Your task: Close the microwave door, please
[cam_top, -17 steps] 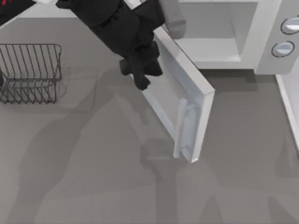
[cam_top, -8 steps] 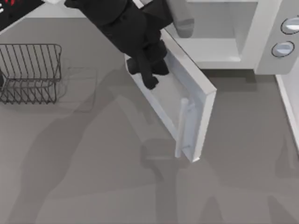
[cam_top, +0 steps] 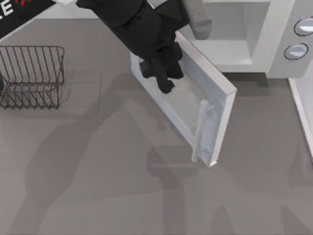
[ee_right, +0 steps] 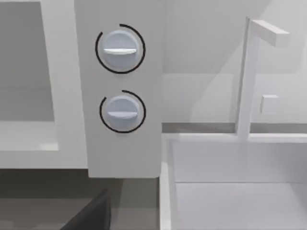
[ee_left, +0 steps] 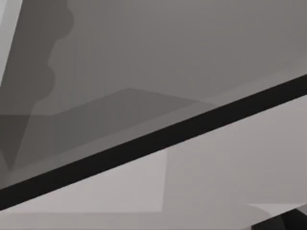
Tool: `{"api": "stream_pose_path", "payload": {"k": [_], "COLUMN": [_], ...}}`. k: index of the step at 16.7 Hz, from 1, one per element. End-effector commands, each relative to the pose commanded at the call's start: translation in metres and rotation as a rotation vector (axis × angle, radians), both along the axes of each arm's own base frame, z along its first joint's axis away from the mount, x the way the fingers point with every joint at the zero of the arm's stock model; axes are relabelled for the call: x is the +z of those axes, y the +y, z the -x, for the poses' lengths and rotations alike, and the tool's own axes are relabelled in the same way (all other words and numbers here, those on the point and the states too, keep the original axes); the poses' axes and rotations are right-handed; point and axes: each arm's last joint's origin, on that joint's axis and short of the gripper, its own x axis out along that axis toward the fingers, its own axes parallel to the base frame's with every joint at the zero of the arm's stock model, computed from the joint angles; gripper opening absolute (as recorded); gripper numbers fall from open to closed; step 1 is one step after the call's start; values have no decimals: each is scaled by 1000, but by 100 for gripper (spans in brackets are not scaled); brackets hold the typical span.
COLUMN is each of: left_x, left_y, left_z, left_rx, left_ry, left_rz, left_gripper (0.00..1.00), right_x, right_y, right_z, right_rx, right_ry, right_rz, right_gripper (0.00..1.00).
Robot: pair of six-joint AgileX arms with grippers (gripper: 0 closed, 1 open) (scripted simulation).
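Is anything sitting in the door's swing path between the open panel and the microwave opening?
Nothing visible. The white windowed microwave door stands ajar, the left end effector over its outer face, and the gap to the white microwave body's cavity looks clear.

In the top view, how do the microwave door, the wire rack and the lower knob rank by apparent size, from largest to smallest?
1. microwave door, though it looks nearer the camera
2. wire rack, cut off at the left edge
3. lower knob

Grey table (cam_top: 98, 186); wire rack (cam_top: 32, 76) left; soft shadows.
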Motion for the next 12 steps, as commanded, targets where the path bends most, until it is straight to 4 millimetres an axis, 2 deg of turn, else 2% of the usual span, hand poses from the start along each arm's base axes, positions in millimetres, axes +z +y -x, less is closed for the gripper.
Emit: {"api": "stream_pose_path", "payload": {"k": [8, 12], "left_x": [0, 0], "left_y": [-19, -17], "left_z": [0, 0], "left_rx": [0, 3], "left_ry": [-1, 1], "left_rz": [1, 0], "left_gripper": [0, 0], "right_x": [0, 0], "right_y": [0, 0], "right_z": [0, 0], "right_rx": [0, 0], "right_ry": [0, 0], "right_rz": [0, 0], "right_gripper": [100, 100]}}
